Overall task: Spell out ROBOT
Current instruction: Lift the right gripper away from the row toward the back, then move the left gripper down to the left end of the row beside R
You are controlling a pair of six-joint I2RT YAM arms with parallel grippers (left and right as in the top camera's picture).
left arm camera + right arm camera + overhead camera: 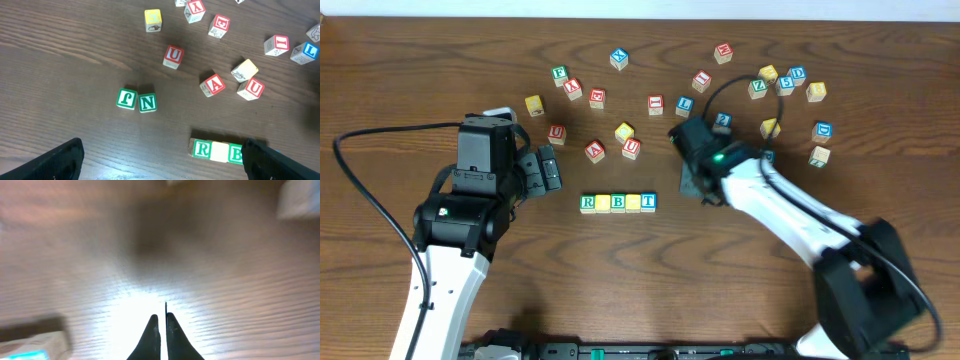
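Five cubes lie in a row at the table's middle: green R (588,203), yellow (603,203), green B (618,203), yellow (633,203), blue T (648,202). The left wrist view shows the R (202,149), a yellow cube (220,151) and part of the B (236,153). My left gripper (548,170) (162,162) is open and empty, up and left of the row. My right gripper (694,186) (161,316) is shut and empty, low over bare wood right of the T. A blurred cube (35,342) shows at the bottom left of the right wrist view.
Green J (126,98) and N (147,102) cubes sit side by side left of the row. Red-lettered cubes U (557,132), A (595,150) and U (632,148) lie behind the row. Several more cubes are scattered at the back right (790,85).
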